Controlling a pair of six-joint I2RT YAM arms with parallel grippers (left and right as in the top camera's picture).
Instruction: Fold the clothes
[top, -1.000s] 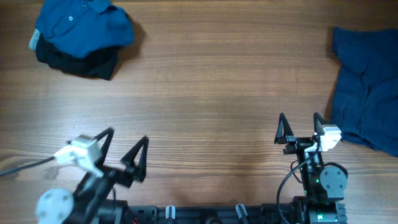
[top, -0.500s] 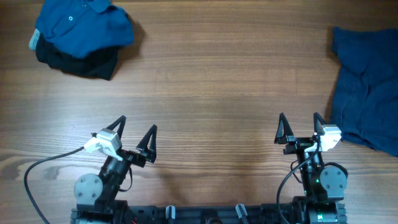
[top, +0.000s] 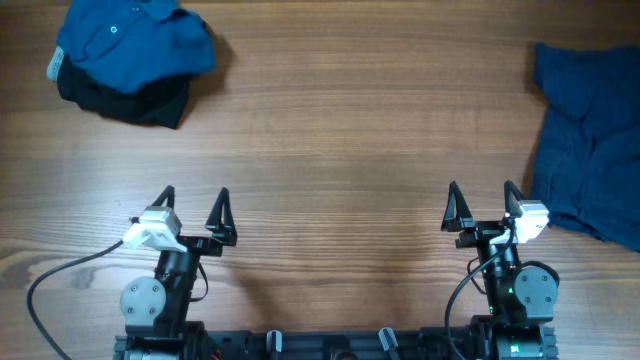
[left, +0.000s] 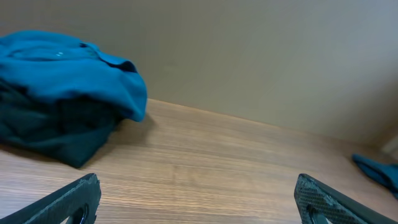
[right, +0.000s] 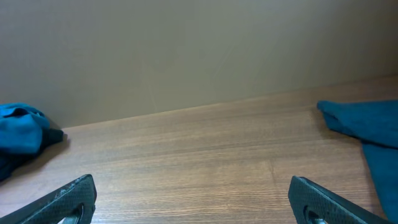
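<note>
Wooden table (top: 330, 120) holds the medium-blue cloth polo shirt (top: 130, 40) far beyond the left gripper (top: 193, 197), now swung straight; it and the right gripper (top: 482, 192) gape empty, folding not begun

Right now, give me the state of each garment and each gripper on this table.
blue polo shirt: rumpled, lying on top of the black garment.
black garment: bunched under the shirt, mostly covered.
dark blue garment: spread out, wrinkled, not folded, running off the right edge.
left gripper: open, empty.
right gripper: open, empty.
</note>
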